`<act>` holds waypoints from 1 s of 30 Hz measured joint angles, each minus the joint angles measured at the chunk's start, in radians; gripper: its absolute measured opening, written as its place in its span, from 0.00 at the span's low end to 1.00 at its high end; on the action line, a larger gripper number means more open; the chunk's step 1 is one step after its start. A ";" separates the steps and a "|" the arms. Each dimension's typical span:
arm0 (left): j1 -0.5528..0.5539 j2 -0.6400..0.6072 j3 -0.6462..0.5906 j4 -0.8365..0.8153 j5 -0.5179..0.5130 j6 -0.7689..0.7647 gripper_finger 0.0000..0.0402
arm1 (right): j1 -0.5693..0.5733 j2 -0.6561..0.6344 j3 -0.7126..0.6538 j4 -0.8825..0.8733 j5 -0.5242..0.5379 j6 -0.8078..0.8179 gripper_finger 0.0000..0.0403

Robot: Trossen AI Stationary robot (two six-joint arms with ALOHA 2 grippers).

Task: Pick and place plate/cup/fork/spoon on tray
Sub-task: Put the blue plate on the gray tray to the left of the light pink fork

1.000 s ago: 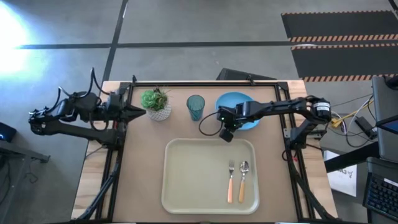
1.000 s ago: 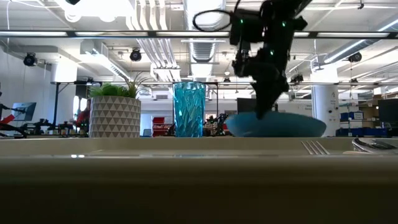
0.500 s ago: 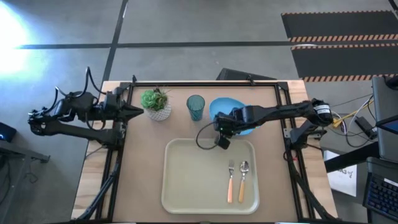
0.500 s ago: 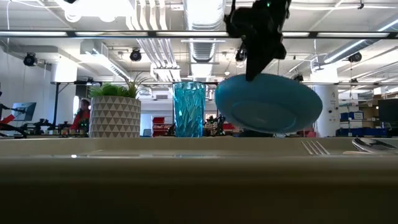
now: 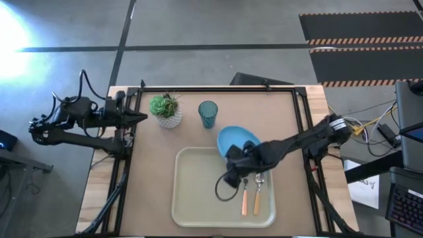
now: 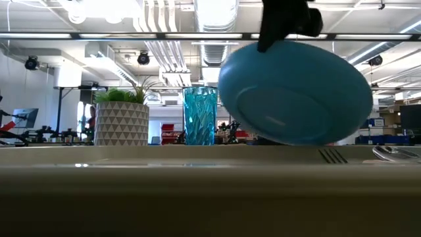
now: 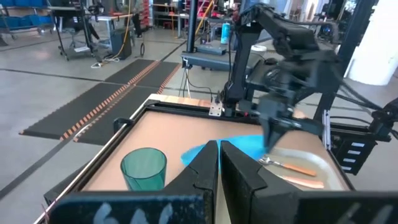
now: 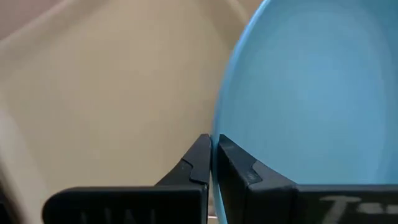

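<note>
The right tool (image 8: 211,163) is clamped on the rim of the plate (image 5: 235,141), its two dark fingers (image 8: 231,163) pressed together with the blue edge between them. In the high view this tool (image 5: 232,173) sits over the middle of the tray (image 5: 198,192), with the right arm reaching in from the bench's right edge. The plate is held off the surface and tilted; in the low view its underside (image 6: 296,92) faces the camera, hanging above the tray's far rim. From above, the plate overlaps the tray's far rim, partly over the tray and partly over the bench (image 5: 152,178). The fork (image 5: 244,198) and the spoon (image 5: 258,197) lie side by side on the right part of the tray, handles toward the near edge, fork on the left; their heads are partly hidden under the arm. The cup (image 5: 207,114) stands upright on the bench beyond the tray, just left of the plate and apart from it. A white pot with a green plant (image 5: 166,110) stands to the cup's left. The left tool (image 7: 219,163) is together and holds nothing; it waits at the bench's left edge, pointing toward the plant (image 5: 141,117).
</note>
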 joint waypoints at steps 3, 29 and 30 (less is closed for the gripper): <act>0.000 0.002 0.000 -0.005 0.000 0.000 0.00 | 0.019 0.083 0.101 0.001 -0.002 -0.025 0.02; 0.000 0.016 0.000 -0.053 0.000 -0.002 0.00 | 0.197 0.647 0.819 0.028 -0.025 0.109 0.02; 0.000 0.017 0.000 -0.053 0.000 -0.003 0.00 | 0.207 0.654 0.819 0.054 -0.021 0.119 0.02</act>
